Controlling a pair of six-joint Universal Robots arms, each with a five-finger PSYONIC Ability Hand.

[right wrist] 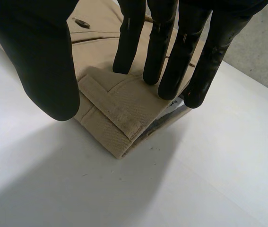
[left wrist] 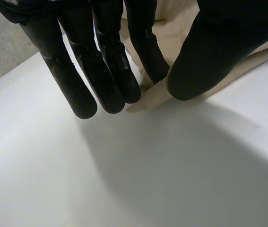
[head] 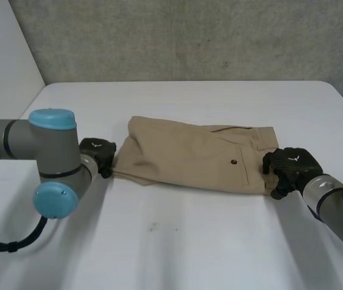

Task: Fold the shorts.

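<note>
Khaki shorts lie flat mid-counter, long axis running hand to hand: the left hand pinches the leg-end corner between straight fingers and thumb, while the right hand rests spread, straight fingers on the waistband corner.

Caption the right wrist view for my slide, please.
Right robot hand presses straight fingers onto the waistband corner of the tan shorts on the white table.

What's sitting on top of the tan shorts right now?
The right hand presses straight fingers on the waistband corner of the tan cloth shorts; the left hand pinches the hem corner at the other end. Whatever lies beneath the shorts is covered.
</note>
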